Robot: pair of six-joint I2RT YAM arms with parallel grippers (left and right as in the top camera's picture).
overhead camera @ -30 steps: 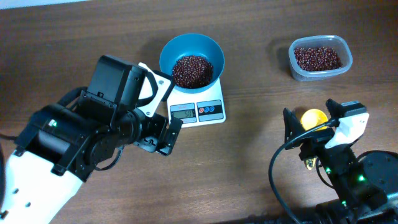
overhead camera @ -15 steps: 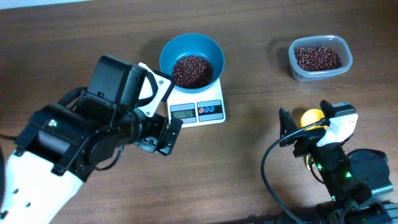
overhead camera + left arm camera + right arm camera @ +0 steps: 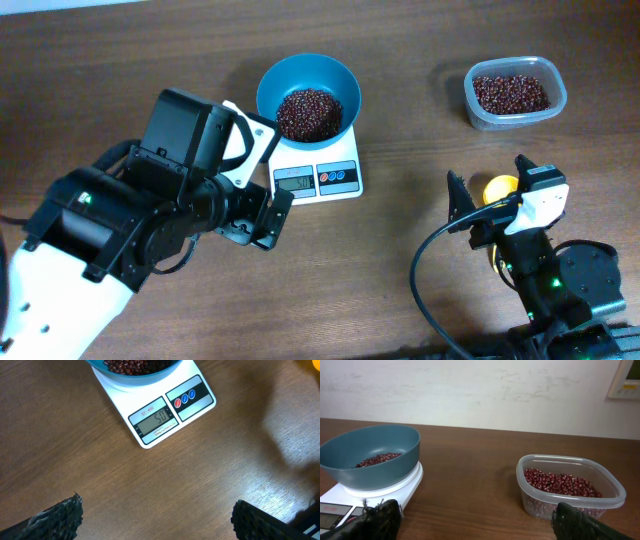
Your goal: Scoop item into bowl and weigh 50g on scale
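Looking from overhead, the teal bowl (image 3: 272, 88) stands on the white scale (image 3: 318, 181), at 12 o'clock from its display, and the beans (image 3: 308, 112) lie heaped inside it. The left gripper (image 3: 262, 220) hangs at 9 o'clock from the scale, jaws spread wide and holding nothing. The right gripper (image 3: 487, 176) is at 4 o'clock, well apart, also spread and empty, with a yellow object (image 3: 503, 186) partly hidden under it. The clear tub (image 3: 556, 96) with more beans sits at 3 o'clock from the bowl.

From the left wrist, the display reads 50, and both fingers (image 3: 56, 520) stand apart over the table (image 3: 165, 495).

From the right wrist, the bowl is at 9 o'clock and the tub at 3 o'clock.
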